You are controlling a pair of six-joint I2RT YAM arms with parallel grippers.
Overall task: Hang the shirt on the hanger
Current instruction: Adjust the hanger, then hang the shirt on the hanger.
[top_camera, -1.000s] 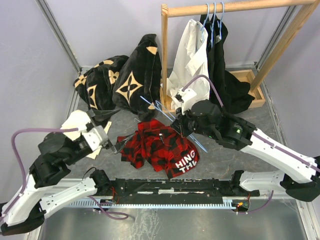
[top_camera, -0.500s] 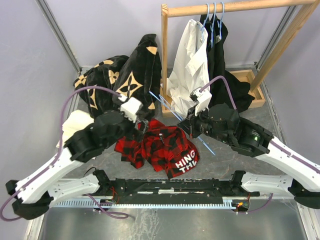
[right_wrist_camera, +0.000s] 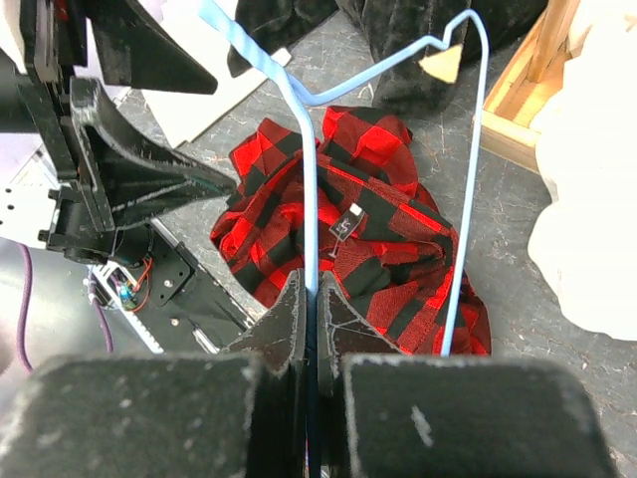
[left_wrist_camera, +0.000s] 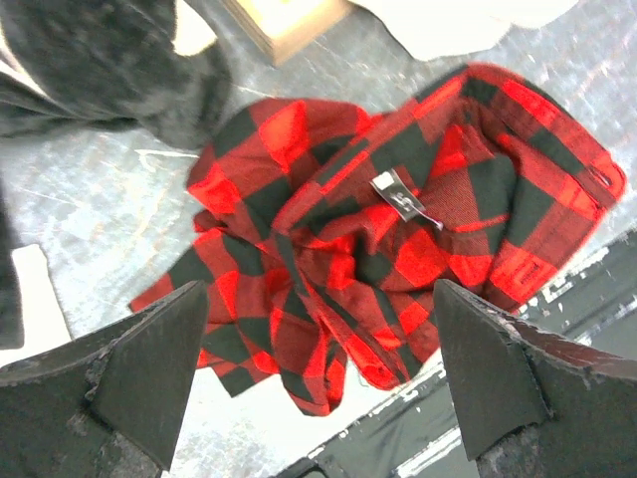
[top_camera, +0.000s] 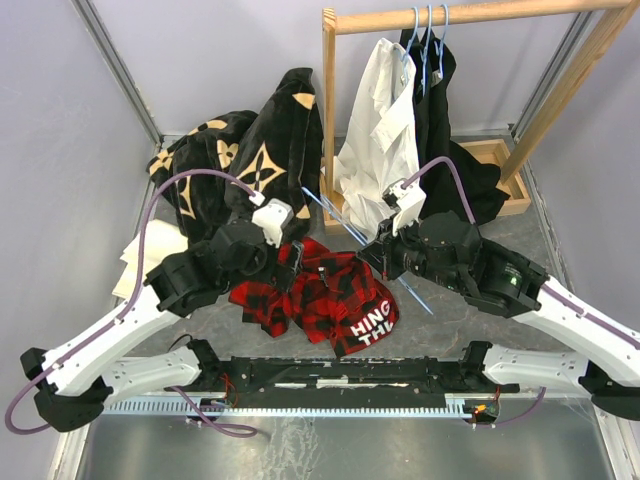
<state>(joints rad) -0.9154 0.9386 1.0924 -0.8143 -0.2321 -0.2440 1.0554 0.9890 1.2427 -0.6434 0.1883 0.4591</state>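
A white shirt [top_camera: 385,130] and a black garment [top_camera: 452,150] hang from a wooden rail [top_camera: 470,14] at the back right. Left of it, black fabric with tan flower motifs [top_camera: 250,160] lies heaped on the grey surface [top_camera: 440,322], with a pale cloth [top_camera: 135,268] nearby.

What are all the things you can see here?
shirt: one, red and black checks, crumpled, front middle
hanger: one, light blue, above the shirt
flower fabric: one heap, black with tan flowers, back left
rail: one, pale wood, back right
rail hangers: three, light blue, hooked on the rail
white shirt: one, white, hanging on the rail
dark garment: one, black, hanging beside the white shirt
white sheet: one, white, left side
table: one, grey, under everything
left fingers: two, black, open above the shirt
right fingers: two, black, shut on the hanger
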